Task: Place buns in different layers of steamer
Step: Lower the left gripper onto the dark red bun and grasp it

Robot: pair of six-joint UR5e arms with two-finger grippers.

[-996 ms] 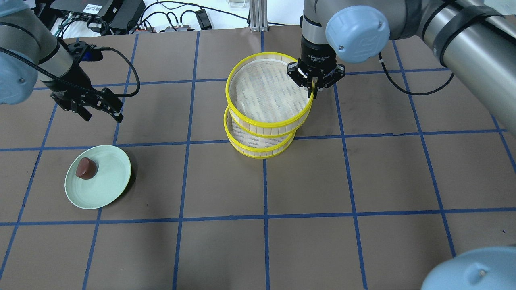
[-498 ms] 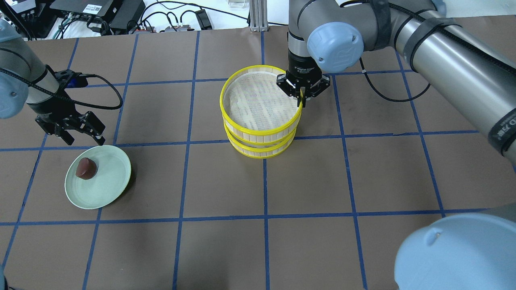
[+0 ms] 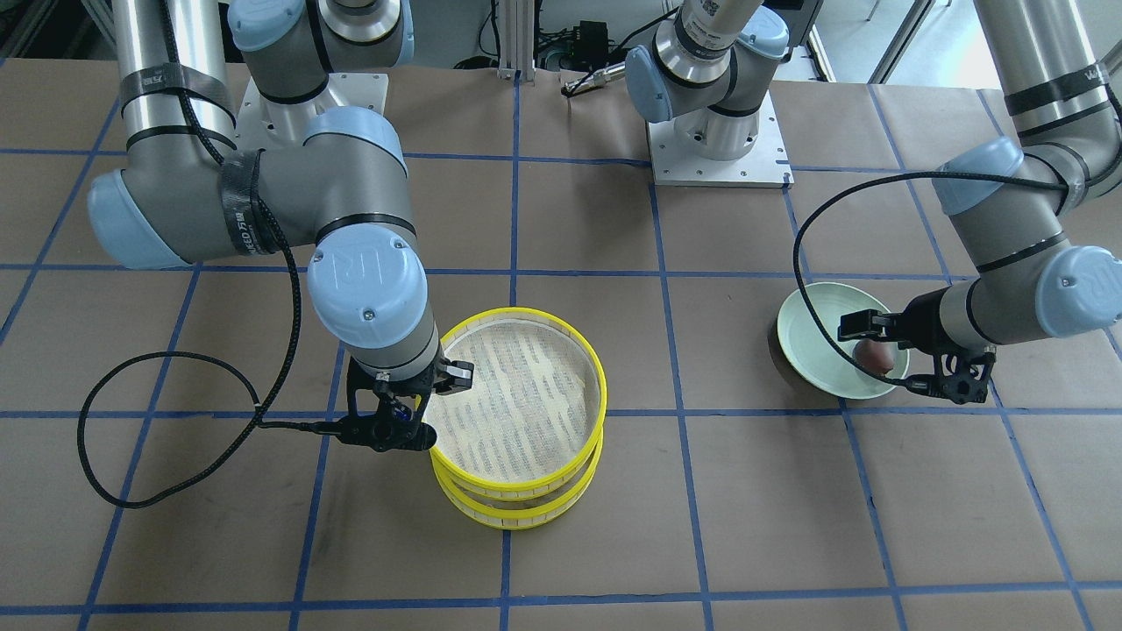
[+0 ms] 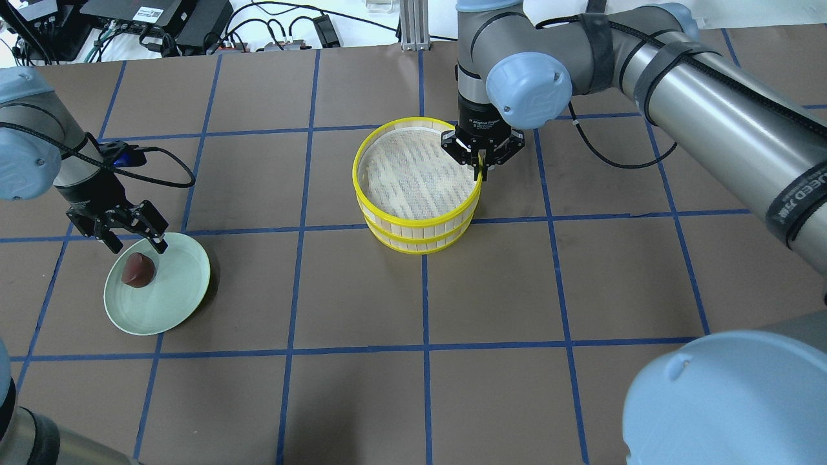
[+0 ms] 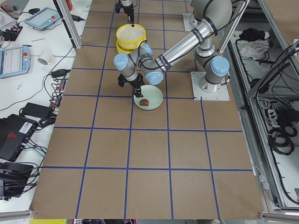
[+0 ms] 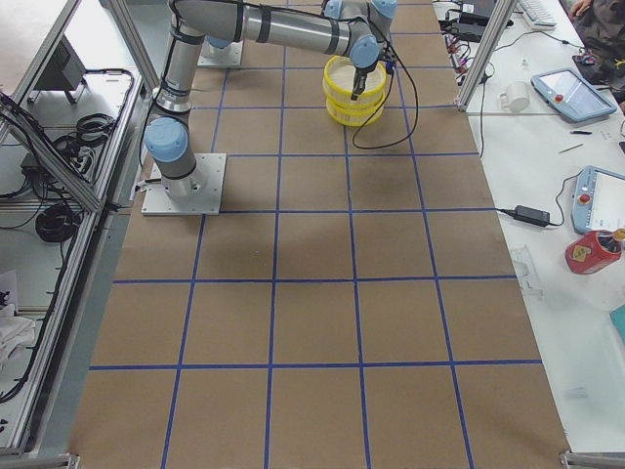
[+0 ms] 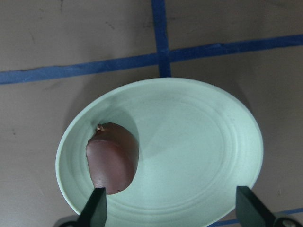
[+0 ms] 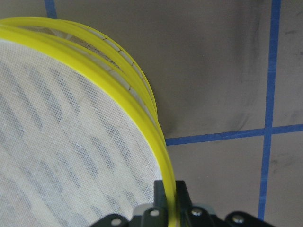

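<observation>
The dark brown bun point(image 4: 137, 269) lies on the left part of a pale green plate point(image 4: 181, 284); it also shows in the left wrist view point(image 7: 112, 163). My left gripper point(image 4: 132, 240) is open and empty, high above the plate's far edge, with the bun well below its fingertips point(image 7: 97, 208). Two yellow-rimmed steamer trays are mid-table: the top tray point(image 4: 413, 181) hangs just above the lower tray point(image 4: 420, 244). My right gripper point(image 4: 479, 169) is shut on the top tray's rim point(image 8: 161, 156). The top tray's mesh floor is bare. The cream-white bun is hidden.
Brown table with a blue tape grid point(image 4: 423, 290). Cables and electronics point(image 4: 161, 19) lie beyond the far edge. The right arm's elbow point(image 4: 723, 400) looms at the lower right of the overhead view.
My right gripper brought the top tray leftward and down until it hangs just above the lower tray. My left gripper moved toward the plate and now hangs open over its far edge.
</observation>
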